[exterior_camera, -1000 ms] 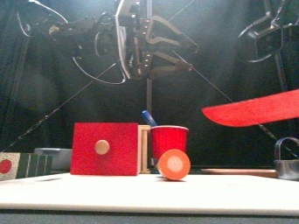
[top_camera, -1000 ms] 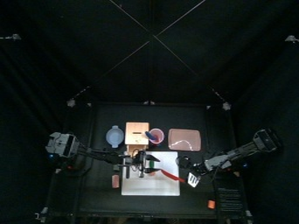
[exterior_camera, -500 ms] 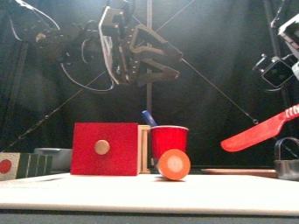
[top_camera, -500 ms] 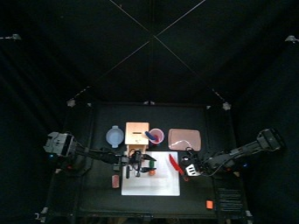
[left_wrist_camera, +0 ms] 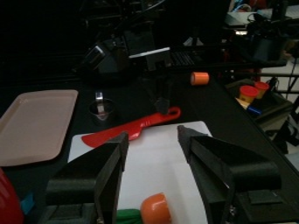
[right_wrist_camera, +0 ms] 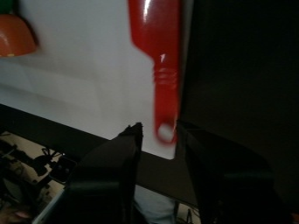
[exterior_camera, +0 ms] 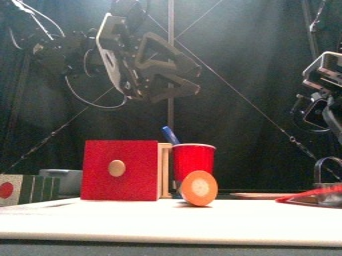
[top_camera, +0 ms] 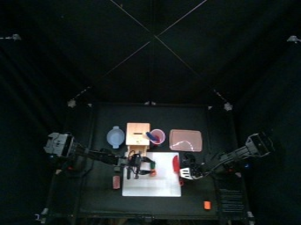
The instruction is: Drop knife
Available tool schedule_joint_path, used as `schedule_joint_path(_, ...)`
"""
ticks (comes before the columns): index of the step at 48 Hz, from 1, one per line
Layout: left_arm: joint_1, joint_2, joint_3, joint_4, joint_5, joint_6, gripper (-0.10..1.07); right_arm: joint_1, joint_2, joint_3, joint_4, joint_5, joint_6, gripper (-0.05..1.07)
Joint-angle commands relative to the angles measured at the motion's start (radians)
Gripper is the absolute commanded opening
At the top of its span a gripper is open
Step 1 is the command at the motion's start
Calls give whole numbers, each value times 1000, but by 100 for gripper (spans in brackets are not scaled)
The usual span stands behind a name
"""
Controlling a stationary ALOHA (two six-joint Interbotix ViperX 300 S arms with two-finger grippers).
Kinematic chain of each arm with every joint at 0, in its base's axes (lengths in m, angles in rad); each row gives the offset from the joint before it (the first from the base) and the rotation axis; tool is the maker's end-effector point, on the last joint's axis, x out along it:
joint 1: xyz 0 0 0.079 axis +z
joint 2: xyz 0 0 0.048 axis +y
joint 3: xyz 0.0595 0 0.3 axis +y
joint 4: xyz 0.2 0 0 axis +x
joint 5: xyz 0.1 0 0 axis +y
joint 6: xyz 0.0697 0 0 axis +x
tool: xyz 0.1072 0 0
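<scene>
No text, label or number can be read anywhere.

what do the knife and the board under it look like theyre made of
Knife: likely moulded plastic, one uniform red piece from blade to handle, with a hanging hole and a slight sheen. Board: probably plastic, flat, plain white and matte; its look leaves this open.

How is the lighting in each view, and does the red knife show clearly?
Top view: only the table is lit; the red plastic knife is a sliver on the bright white board. Front view: objects brightly lit against a dark backdrop, knife low at the edge. Right wrist view: knife evenly lit.
</scene>
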Motion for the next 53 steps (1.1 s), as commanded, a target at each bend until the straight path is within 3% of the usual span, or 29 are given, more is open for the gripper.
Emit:
schedule_joint_path(1, 3, -23, -9, 2, -12, 0, 85, 3, 15, -37, 0, -8, -5, 78)
schedule_joint_path(16, 3, -21, -18, 2, -11, 0, 85, 9, -26, -66, -61, 29, -9, 78)
schedule_joint_path(29, 3, -21, -20, 2, -12, 2, 85, 95, -129, -110, -21, 302, 9, 78)
schedule_joint_path(41, 3, -14, -18, 2, -12, 0, 85, 241, -123, -189, 146, 543, 60, 78)
schedule_joint_path(53, 6, -9, -15, 2, -12, 0, 85, 417, -61, -216, 225, 584, 278, 79)
